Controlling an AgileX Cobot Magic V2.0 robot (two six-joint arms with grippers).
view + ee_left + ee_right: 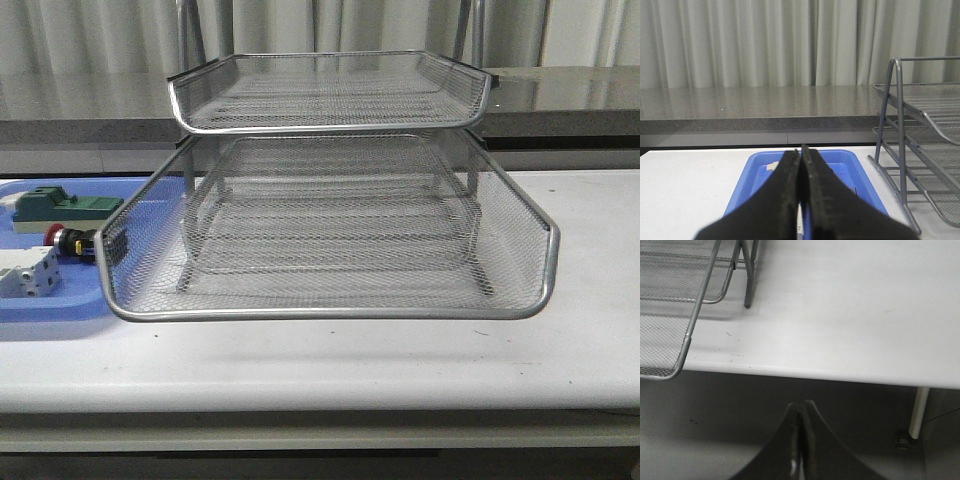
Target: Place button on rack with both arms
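Note:
The button (pixel 70 240), red head and dark body, lies in the blue tray (pixel 60 310) at the left, just beside the rack's lower-left corner. The silver wire-mesh rack (pixel 330 230) stands in the middle of the white table; it also shows in the left wrist view (pixel 920 145) and the right wrist view (pixel 675 300). My left gripper (pixel 800 150) is shut and empty, above the near end of the blue tray (pixel 745 185). My right gripper (pixel 802 405) is shut and empty, above and in front of the table's front edge. Neither arm shows in the front view.
A green block (pixel 60 208) and a white block (pixel 30 272) lie in the blue tray with the button. A grey counter and curtains (pixel 765 45) are behind the table. A table leg (pixel 917 412) shows at the right.

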